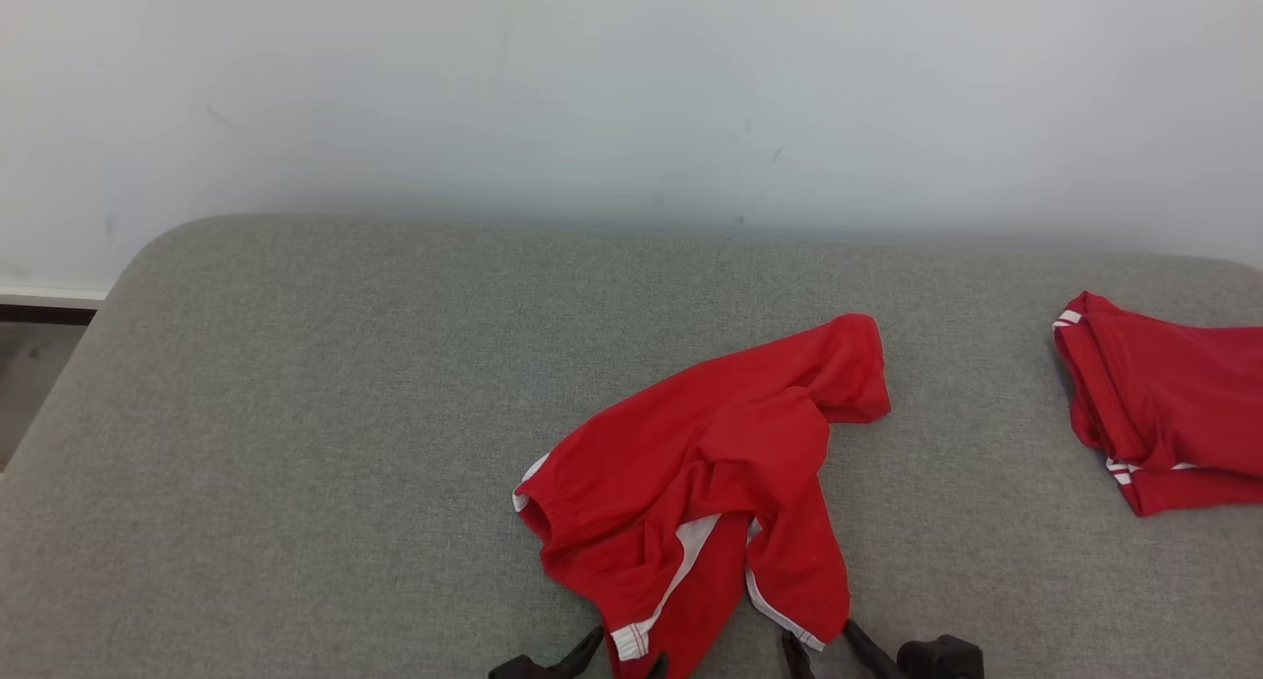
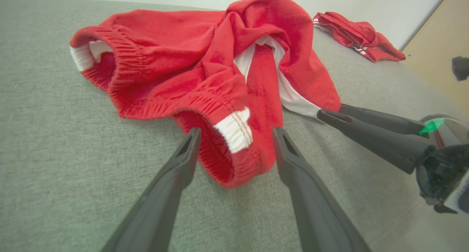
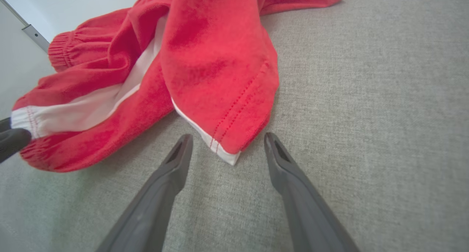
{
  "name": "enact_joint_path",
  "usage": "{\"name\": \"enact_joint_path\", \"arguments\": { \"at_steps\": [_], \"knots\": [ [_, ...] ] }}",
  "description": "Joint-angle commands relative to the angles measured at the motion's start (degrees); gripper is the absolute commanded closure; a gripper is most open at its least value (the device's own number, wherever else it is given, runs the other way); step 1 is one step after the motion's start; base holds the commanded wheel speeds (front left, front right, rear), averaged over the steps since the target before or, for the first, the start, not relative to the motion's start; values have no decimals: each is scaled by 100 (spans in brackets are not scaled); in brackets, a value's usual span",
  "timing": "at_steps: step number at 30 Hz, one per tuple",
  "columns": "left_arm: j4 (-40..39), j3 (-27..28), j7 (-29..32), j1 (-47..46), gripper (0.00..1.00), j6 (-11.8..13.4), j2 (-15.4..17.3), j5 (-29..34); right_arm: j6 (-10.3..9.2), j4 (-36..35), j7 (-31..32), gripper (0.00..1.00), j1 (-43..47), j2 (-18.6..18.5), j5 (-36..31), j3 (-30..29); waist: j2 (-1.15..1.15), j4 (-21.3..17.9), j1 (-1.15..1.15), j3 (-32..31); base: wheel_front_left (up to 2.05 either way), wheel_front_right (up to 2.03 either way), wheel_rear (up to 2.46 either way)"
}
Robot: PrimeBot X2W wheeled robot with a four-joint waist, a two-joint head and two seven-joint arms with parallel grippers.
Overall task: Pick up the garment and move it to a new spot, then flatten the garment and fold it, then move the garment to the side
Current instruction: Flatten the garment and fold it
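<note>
You seem to have every step left: the garment (image 1: 710, 472) lies crumpled on the grey cushion (image 1: 296, 413), while your left gripper (image 2: 237, 134) and right gripper (image 3: 228, 138) each gape wide around a hem corner, gripping nothing.

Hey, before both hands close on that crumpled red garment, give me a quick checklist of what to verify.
1. The crumpled garment lies flat: not ok, bunched up.
2. The left hand is open, fingers either side of the elastic edge: ok.
3. The right hand is open at the hem corner: ok.
4. Hem corner fully between the right fingers: cannot tell.
5. The other red garment lies apart: ok.
6. Bare grey cushion to the left for a new spot: ok.
</note>
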Motion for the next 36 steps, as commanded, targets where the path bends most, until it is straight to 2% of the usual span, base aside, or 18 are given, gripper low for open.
{"name": "enact_joint_path", "arguments": {
  "at_steps": [1, 2, 3, 10, 15, 18, 24, 28, 31, 36],
  "knots": [
    [83, -22, -14, -76, 39, -32, -35, -64, 2, 90, -26, 17, -61, 10, 57, 61, 0, 12, 0, 0, 0, 0, 0],
    [115, -26, -14, -137, 76, -57, -48, -79, 2, 141, -26, 71, -90, 14, 73, 110, 0, 15, 0, 1, 0, 0, 0],
    [147, 17, -14, -165, 100, -75, -62, -174, 2, 187, -26, 100, -142, 15, 94, 130, 0, 18, 0, 0, 0, 0, 0],
    [300, 201, -14, -257, 100, -115, -74, -217, 2, 292, -27, 100, -262, 13, 287, 203, 0, 9, 0, -17, 0, 0, 0],
    [-126, 541, -14, 85, 100, -116, 212, -13, 2, -169, -27, 100, 60, -140, 287, -19, 0, -5, 0, -24, 0, 0, 0],
    [-455, 707, -14, 341, 100, -34, 414, 108, 2, -494, -28, 100, 282, -264, 273, -47, 0, -53, 0, -13, 0, 0, 0],
    [-884, 916, -14, 510, 100, 34, 600, 167, 2, -956, 78, 100, 386, -358, 418, -159, 0, -129, 0, 102, 0, 0, 0],
    [-1058, 952, 7, 71, 100, -10, 756, 263, 2, -1412, 324, 100, -25, -562, 418, -118, 0, -227, 0, 236, 0, 0, 0],
    [-1161, 925, 148, -555, 100, -60, 995, 321, 2, -1631, 498, 100, -588, -807, 432, -59, 0, -281, 0, 409, 0, 0, 0],
    [-1244, 882, 590, -2161, 100, -127, 1419, 126, 2, -1695, 791, 100, -2163, -1186, 582, 82, 0, -363, 0, 1040, 0, 0, 0]
  ]
}}
